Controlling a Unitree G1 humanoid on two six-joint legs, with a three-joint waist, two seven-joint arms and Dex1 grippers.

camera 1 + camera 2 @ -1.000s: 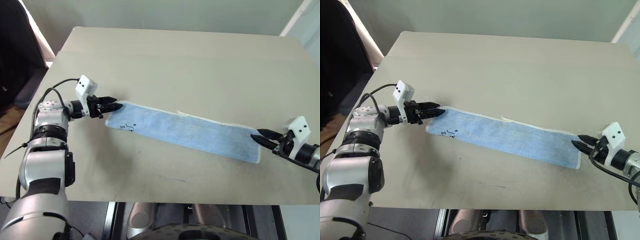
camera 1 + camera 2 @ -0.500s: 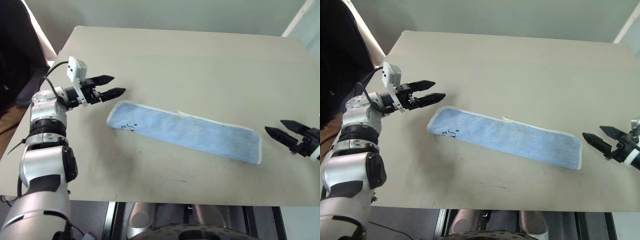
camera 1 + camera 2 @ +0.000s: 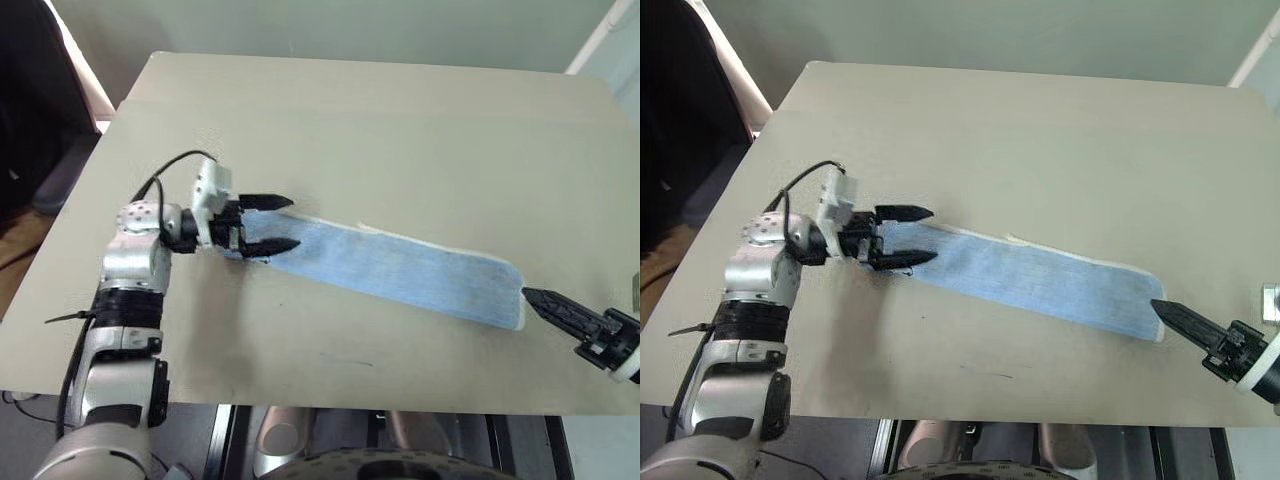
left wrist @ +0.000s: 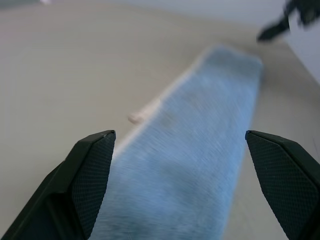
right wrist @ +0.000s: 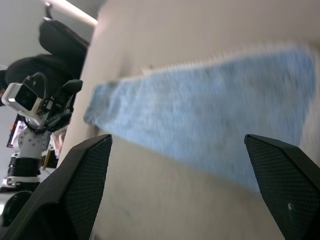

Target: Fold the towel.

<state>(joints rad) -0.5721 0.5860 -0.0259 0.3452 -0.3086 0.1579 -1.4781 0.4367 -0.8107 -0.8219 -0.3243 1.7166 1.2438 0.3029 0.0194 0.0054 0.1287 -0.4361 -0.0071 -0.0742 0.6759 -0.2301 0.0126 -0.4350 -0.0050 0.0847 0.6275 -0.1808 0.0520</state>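
The light blue towel [image 3: 400, 268] lies flat on the beige table [image 3: 400, 130] as a long narrow strip, running from the middle left down to the right. Its white edging shows along the far side. My left gripper [image 3: 284, 223] is open and points along the strip, its two black fingers straddling the towel's left end [image 4: 200, 160] well above the cloth. My right gripper [image 3: 536, 299] is open and holds nothing. It sits just off the towel's right end [image 5: 215, 120], pointing toward it and turned edge-on in the head views.
The table's front edge [image 3: 330, 405] runs close below the towel and both arms. A dark chair [image 3: 40, 120] stands beyond the table's left edge. A loose white flap of edging [image 4: 145, 111] sticks out from the towel's far side.
Both grippers let go of the towel's ends and opened wide. The left one lifted away, then swung right over the left end. The right one drew back and rolled.
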